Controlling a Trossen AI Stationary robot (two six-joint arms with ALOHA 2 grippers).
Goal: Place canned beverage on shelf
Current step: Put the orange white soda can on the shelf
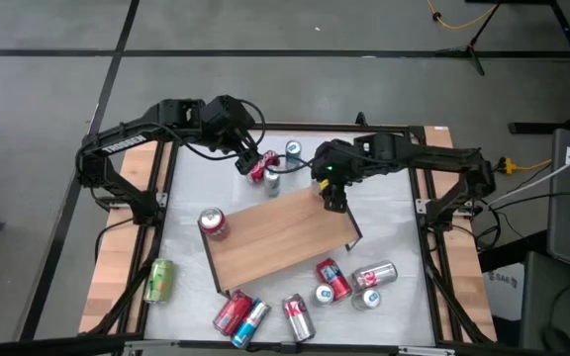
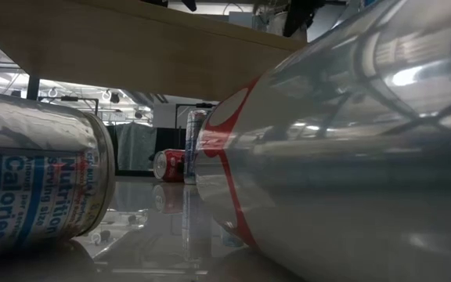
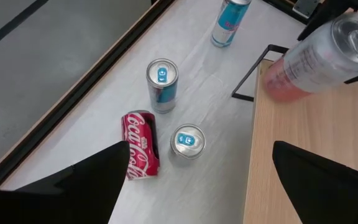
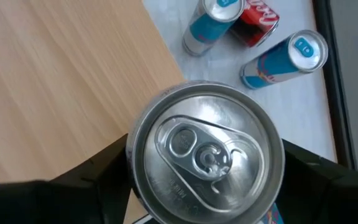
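A white surface [image 1: 384, 213] seen from above, with a wooden shelf [image 1: 275, 237] lying slantwise across its middle and cans scattered around it.

At far left, a green can [image 1: 158, 280] lies at the edge of the white surface. A red can [image 1: 214, 223] stands at the shelf's left corner. The left gripper [image 1: 248, 161] hovers over the far side of the surface, jaws spread wide and holding nothing. Below it are two upright blue-topped cans [image 3: 161, 84] and a red can [image 3: 140, 144] lying on its side, all just beside the shelf's far edge.

Right of that, the right gripper [image 1: 333, 197] is over the shelf's far right corner, jaws closed around an upright silver can [image 4: 205, 158]. Whether its base touches the board is not clear.

Near the front edge, a row of red, blue and silver cans [image 1: 298, 317] lies past the shelf's near side.
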